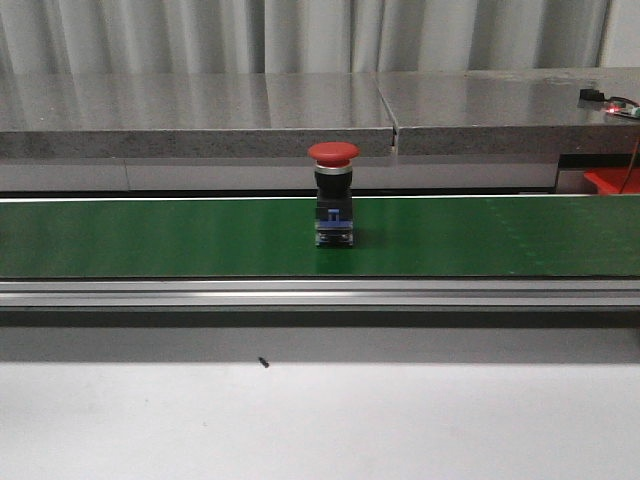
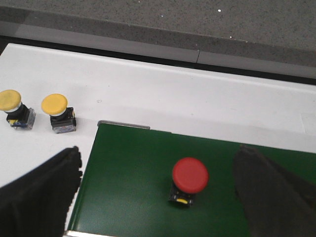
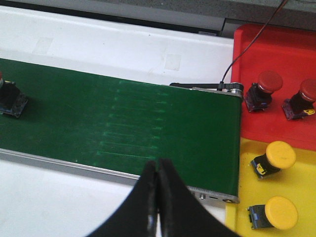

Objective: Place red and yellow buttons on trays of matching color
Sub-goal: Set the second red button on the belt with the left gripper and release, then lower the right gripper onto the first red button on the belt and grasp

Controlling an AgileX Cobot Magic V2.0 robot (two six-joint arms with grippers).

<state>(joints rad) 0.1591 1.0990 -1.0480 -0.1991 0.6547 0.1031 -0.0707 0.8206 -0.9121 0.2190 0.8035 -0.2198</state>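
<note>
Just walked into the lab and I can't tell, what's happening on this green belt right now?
A red button stands upright on the green conveyor belt, held by nothing. The left pincer hangs open on either side of it. The right pincer is shut and empty near the belt's end. There, two red buttons sit on the red tray and two yellow ones on the yellow tray. Two more yellow buttons wait on the white table.

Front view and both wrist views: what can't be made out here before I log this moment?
- Front view: both arms out of frame; the red tray is cut off by the right edge.
- Left wrist view: the red button cap hides most of its base.
- Right wrist view: the red button is cropped by the picture edge; the yellow tray runs out of frame.
</note>
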